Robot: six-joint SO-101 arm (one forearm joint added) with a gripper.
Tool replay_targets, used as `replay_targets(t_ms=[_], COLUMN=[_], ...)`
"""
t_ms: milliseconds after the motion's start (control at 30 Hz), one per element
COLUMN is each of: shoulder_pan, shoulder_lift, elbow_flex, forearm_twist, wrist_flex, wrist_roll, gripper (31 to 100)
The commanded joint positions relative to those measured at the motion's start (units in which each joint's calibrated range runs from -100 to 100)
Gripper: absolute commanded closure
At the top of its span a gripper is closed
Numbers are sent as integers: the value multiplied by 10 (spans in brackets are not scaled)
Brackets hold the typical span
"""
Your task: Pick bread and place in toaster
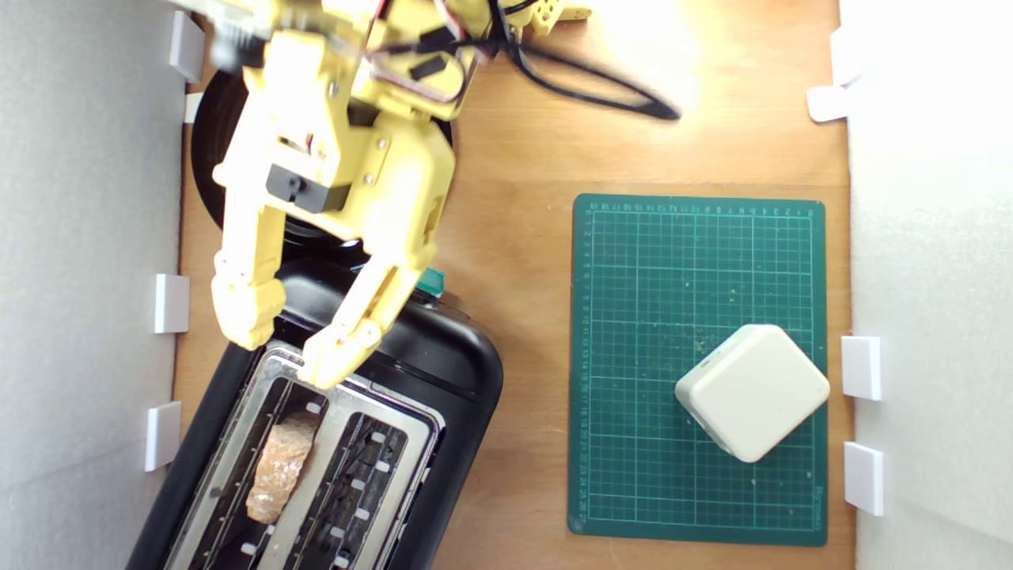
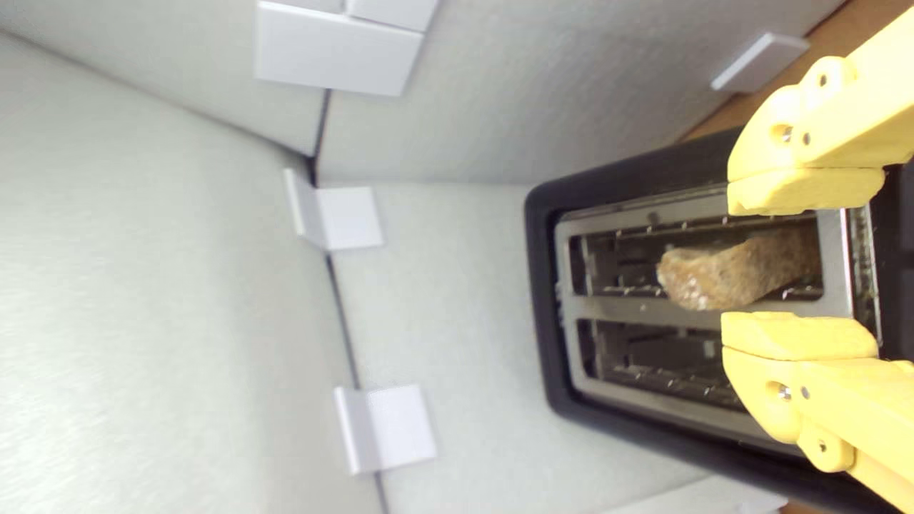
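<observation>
1. The bread [image 1: 278,467] stands in one slot of the toaster [image 1: 459,372], the slot nearer the exterior view's left. Its brown crust edge rises a little above the silver top plate. In the wrist view the bread [image 2: 742,271] leans at a small angle inside the slot.

2. The gripper [image 1: 297,344] is above the end of the toaster that has the green lever knob [image 1: 431,279]. Its jaws are part open and nothing is between them. From the bread, the fingertips are at about 12 o'clock in the exterior view, clearly apart from it and not touching it.

3. In the wrist view the gripper [image 2: 800,264] shows one yellow finger on each side of the bread's slot, and the bread lies beyond the tips, in line with the gap.

4. The second slot of the toaster is without bread.

5. A round black plate [image 1: 207,158] lies behind the toaster at about 12 o'clock, mostly hidden by the yellow arm.

6. At about 3 o'clock from the toaster lies a green cutting mat [image 1: 633,356] on the wooden table [image 1: 522,237]. A cream rounded square block [image 1: 752,392] sits on the mat.
</observation>
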Motion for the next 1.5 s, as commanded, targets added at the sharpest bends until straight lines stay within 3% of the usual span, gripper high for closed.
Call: replay_targets(t_ms=[0, 200, 467, 667, 833, 1033, 1467], shoulder_pan=[-53, -119, -200, -214, -235, -235, -236], shoulder_lift=[-78, -144, -306, -427, -547, -673, -826], elbow_flex=[4, 61, 285, 462, 650, 801, 1034], forearm_twist=[-2, -2, -10, -13, -38, -54, -55], wrist_flex=[-6, -6, -6, -6, -5, -3, -4], wrist_roll=[-47, -111, -181, -212, -219, -245, -261], gripper=[602, 602, 602, 602, 605, 755, 908])
